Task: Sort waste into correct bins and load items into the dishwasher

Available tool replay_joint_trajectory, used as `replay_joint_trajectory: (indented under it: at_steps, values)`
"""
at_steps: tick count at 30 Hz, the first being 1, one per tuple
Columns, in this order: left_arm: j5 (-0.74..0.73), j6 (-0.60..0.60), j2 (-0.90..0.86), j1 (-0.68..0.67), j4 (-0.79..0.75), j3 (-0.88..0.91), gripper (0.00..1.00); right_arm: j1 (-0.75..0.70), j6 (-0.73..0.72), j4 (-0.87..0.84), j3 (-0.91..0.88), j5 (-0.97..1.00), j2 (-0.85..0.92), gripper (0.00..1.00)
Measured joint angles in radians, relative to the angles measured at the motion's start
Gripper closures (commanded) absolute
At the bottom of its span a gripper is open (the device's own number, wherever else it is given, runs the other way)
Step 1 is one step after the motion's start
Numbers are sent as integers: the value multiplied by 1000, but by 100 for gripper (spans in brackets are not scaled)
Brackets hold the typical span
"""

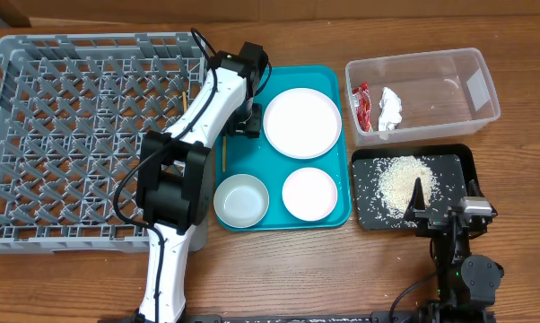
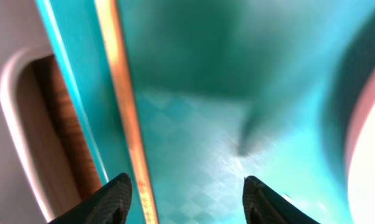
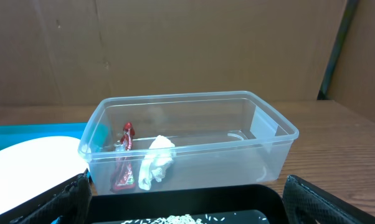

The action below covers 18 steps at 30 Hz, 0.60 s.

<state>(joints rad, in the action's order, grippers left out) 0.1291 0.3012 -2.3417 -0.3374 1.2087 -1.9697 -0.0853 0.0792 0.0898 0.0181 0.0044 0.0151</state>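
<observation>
My left gripper (image 1: 245,126) hangs low over the upper-left part of the teal tray (image 2: 200,124), jaws open. A thin wooden chopstick (image 2: 122,93) lies on the tray between the fingertips, close beside the left one. The chopstick (image 1: 223,154) runs along the tray's left edge. A large white plate (image 1: 302,122), a smaller plate (image 1: 309,192) and a pale bowl (image 1: 241,199) sit on the tray. The grey dish rack (image 1: 73,135) stands at the left. The red wrapper (image 3: 124,162) and white tissue (image 3: 156,158) lie in the clear tub (image 3: 262,149). My right gripper (image 3: 187,205) stands open over the near edge of the black tray (image 3: 187,196).
Loose rice (image 1: 403,179) covers part of the black tray (image 1: 463,161). The left arm's white links cross the gap between the rack's right wall and the teal tray (image 1: 279,220). Bare wooden table (image 1: 279,269) runs along the front.
</observation>
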Motion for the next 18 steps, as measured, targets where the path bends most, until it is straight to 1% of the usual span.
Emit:
replay_joint_trajectory:
  at_steps: [4, 9, 12, 16, 18]
  values:
    - [43, 14, 0, 0, -47, 31, 41, 0, 0, 0, 0, 0, 0, 0]
    - [47, 26, 9, 6, -101, 85, 45, 0, 0, 0, 0, 0, 0, 0]
    - [39, 33, 23, 6, -130, 113, 50, 0, 0, 0, 0, 0, 0, 0]
    - [4, 34, 31, 6, -142, 129, 62, 0, 0, 0, 0, 0, 0, 0]
    - [-37, 17, 31, 7, -144, 133, 63, 0, 0, 0, 0, 0, 0, 0]
